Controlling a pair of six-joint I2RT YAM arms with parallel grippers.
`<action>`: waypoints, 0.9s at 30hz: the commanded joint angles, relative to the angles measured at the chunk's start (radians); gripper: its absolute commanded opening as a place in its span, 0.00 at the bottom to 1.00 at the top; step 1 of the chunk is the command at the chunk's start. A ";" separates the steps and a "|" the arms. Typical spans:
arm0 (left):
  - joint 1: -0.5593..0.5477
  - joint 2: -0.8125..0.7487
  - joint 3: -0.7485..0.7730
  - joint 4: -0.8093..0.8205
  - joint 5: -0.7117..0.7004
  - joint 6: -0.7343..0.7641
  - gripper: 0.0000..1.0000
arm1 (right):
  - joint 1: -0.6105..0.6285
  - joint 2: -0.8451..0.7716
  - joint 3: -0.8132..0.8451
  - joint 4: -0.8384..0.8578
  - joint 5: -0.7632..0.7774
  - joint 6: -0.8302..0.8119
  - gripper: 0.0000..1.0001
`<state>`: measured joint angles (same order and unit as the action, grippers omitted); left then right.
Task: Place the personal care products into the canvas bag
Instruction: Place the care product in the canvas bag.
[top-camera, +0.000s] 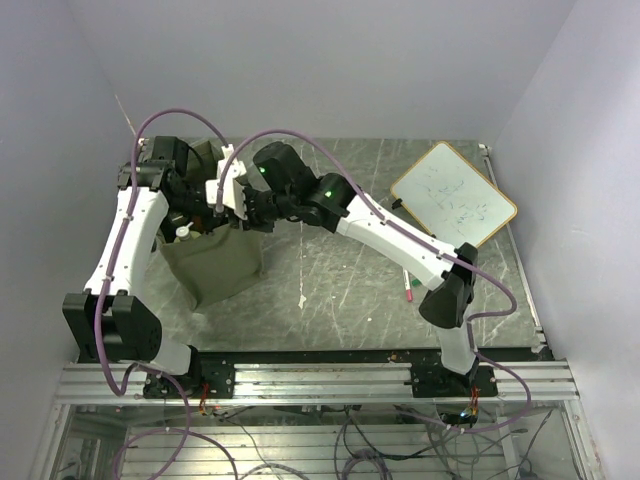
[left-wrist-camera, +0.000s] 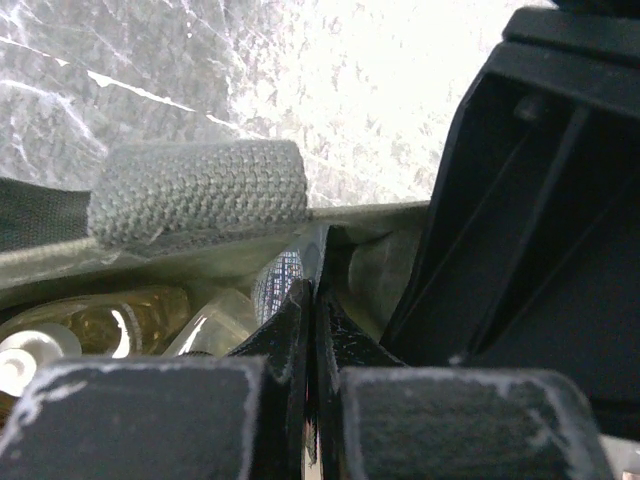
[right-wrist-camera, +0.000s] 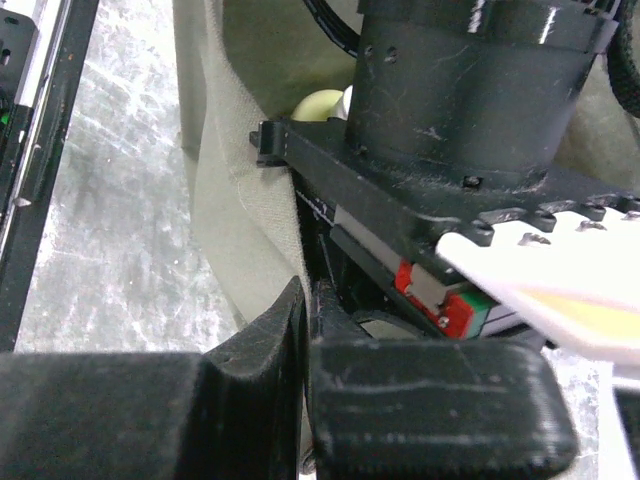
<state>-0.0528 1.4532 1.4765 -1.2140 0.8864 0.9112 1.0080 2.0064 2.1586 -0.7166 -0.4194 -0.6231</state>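
The olive-green canvas bag (top-camera: 215, 265) stands upright at the left of the table. Both grippers are at its top rim. My left gripper (top-camera: 190, 215) is shut on a thin packet just inside the rim, seen in the left wrist view (left-wrist-camera: 314, 290), beside the bag's woven strap (left-wrist-camera: 200, 195). Inside the bag lie an amber bottle (left-wrist-camera: 120, 325) and a clear bottle (left-wrist-camera: 215, 325). My right gripper (top-camera: 232, 210) is shut on the bag's wall (right-wrist-camera: 240, 200), its jaws (right-wrist-camera: 308, 295) pinching the canvas. A pale yellow-green bottle (right-wrist-camera: 320, 103) shows inside, partly hidden by the left arm's wrist (right-wrist-camera: 460, 100).
A white wood-framed whiteboard (top-camera: 453, 195) lies at the back right. A marker pen (top-camera: 407, 285) lies under the right arm. A small white scrap (top-camera: 302, 300) lies mid-table. Walls close in at the back and both sides.
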 joint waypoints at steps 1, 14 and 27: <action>0.013 0.024 0.059 -0.086 0.110 0.034 0.07 | -0.008 -0.104 -0.033 0.085 -0.022 -0.049 0.00; 0.027 0.087 0.125 -0.124 0.169 -0.029 0.08 | -0.008 -0.134 -0.139 0.099 -0.054 -0.022 0.00; 0.026 0.105 0.132 -0.098 0.192 -0.137 0.07 | -0.008 -0.102 -0.166 0.078 -0.093 -0.018 0.00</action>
<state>-0.0334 1.5562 1.5646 -1.3014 0.9730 0.8268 0.9958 1.9305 2.0079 -0.6300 -0.4694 -0.6506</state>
